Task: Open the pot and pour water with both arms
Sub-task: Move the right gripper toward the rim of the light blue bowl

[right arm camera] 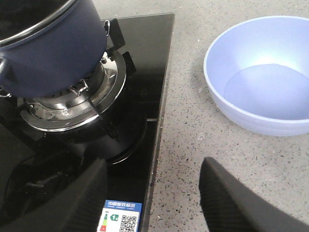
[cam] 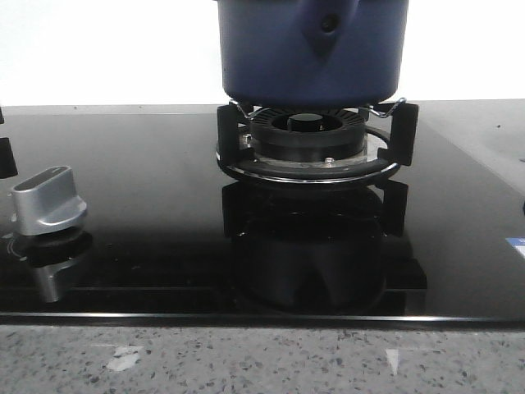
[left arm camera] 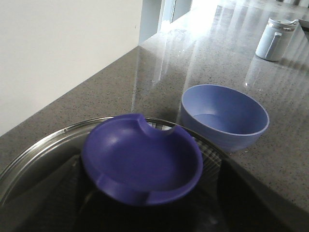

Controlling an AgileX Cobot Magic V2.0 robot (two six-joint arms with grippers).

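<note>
The dark-blue pot (cam: 312,49) stands on the black burner grate (cam: 316,152), and its top is cut off in the front view. In the right wrist view the pot (right arm camera: 48,53) has its dark glass lid on. The glass lid (left arm camera: 43,145) with a blue knob (left arm camera: 142,159) rests on the pot, with my left gripper (left arm camera: 145,203) open around the knob. Its fingers are lost in the dark beneath. My right gripper (right arm camera: 154,193) is open and empty over the hob's right edge, apart from the pot. Neither gripper shows in the front view.
A light-blue bowl (right arm camera: 263,72) sits on the counter to the right of the hob and also appears beyond the lid as the bowl (left arm camera: 224,116). A white jug (left arm camera: 274,38) stands farther off. A silver stove dial (cam: 47,201) is at front left. A label sticker (right arm camera: 120,217) marks the hob corner.
</note>
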